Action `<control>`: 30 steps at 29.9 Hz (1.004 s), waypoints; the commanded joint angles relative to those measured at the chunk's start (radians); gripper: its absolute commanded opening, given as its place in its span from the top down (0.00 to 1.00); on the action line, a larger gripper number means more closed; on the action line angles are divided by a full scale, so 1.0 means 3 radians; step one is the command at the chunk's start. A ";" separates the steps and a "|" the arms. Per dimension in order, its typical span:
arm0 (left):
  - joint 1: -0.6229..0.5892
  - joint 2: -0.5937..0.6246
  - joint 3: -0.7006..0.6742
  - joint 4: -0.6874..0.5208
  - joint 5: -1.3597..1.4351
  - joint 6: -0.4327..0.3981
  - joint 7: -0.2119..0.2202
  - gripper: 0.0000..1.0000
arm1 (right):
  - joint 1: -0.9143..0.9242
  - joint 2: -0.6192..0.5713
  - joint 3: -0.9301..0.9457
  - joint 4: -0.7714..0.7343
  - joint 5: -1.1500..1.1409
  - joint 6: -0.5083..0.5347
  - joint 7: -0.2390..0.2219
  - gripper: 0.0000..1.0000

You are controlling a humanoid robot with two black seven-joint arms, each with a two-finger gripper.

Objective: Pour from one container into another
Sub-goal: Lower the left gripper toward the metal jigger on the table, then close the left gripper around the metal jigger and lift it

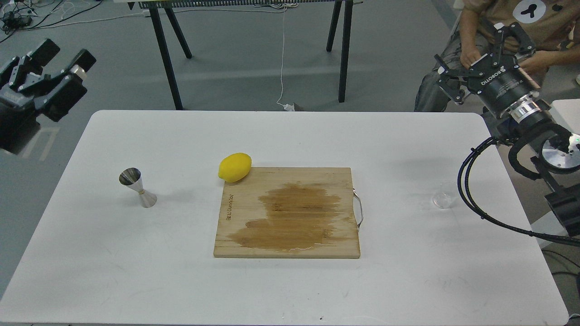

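A small clear glass cup [443, 197] stands upright on the white table [290, 290] near its right side. The shiny steel jigger [137, 187] stands upright on the left part of the table. My left gripper [63, 54] hangs open beyond the table's far left corner, well above and behind the jigger, holding nothing. My right gripper [478, 50] is open too, held high past the far right corner, behind and above the glass cup, with nothing between its fingers.
A wooden cutting board [290, 213] with a dark wet patch lies in the middle. A yellow lemon [234, 167] rests at its far left corner. A seated person [503, 27] is behind my right gripper. Black table legs [165, 54] stand on the floor beyond.
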 commanded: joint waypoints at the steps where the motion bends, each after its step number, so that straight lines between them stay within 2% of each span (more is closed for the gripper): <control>1: 0.0501 0.0072 0.0040 0.0021 0.0103 0.0031 0.0001 0.00 | -0.0029 -0.0007 0.0000 -0.0004 0.0000 0.0000 0.0000 0.01; 7: 0.1033 0.0052 0.0045 0.0420 0.0390 0.0031 0.0001 0.01 | -0.0065 -0.0002 0.0000 0.0001 0.0000 0.0000 0.0000 0.01; 10: 0.1156 -0.0162 0.0045 0.0502 0.0405 0.0031 0.0001 0.01 | -0.0065 -0.0002 -0.0015 0.0001 0.0000 0.0000 0.0000 0.01; 17: 0.1157 -0.0796 0.0132 0.1049 0.0548 0.0031 0.0001 0.01 | -0.0075 -0.0002 -0.0005 0.0011 0.0000 0.0000 -0.0005 0.01; 22: 0.1095 -0.1052 0.0142 0.1228 0.0548 0.0031 0.0001 0.01 | -0.0075 -0.0043 -0.0005 0.0011 0.0000 0.0000 -0.0005 0.01; 25: 0.0998 -0.1241 0.0152 0.1483 0.0548 0.0031 0.0001 0.01 | -0.0075 -0.0048 -0.0005 0.0016 0.0000 0.0000 -0.0005 0.01; 30: 0.0814 -0.1395 0.0346 0.1652 0.0528 0.0031 0.0001 0.01 | -0.0075 -0.0048 -0.0005 0.0042 0.0000 0.0000 -0.0005 0.01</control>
